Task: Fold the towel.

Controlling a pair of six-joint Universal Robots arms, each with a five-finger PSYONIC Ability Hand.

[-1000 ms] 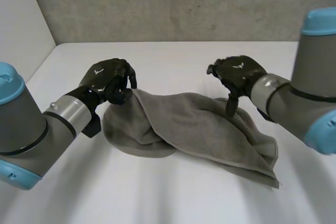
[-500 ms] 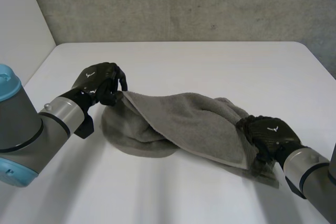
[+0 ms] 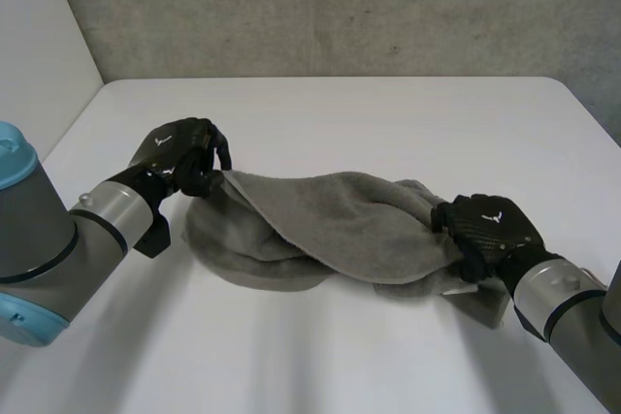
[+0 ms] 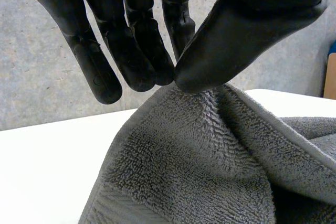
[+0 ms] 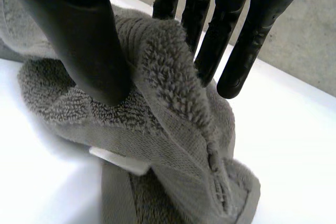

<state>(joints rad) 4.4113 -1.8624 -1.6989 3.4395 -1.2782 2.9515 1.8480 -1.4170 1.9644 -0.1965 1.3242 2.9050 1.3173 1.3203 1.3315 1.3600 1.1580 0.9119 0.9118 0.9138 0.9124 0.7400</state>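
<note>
Grey towel [image 3: 330, 225], pinched at opposite ends by left robot hand [image 3: 179, 157] and right robot hand [image 3: 488, 230].

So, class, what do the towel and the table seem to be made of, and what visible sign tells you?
The towel looks like grey terry cloth, probably cotton, soft and matte: looped pile, with a flatter woven band near its edge. The table is smooth and white with a slight sheen, perhaps laminate or painted board; I cannot tell which.

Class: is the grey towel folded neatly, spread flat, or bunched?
Bunched: the towel lies in rumpled overlapping layers, left hand and right hand pinching it.
</note>
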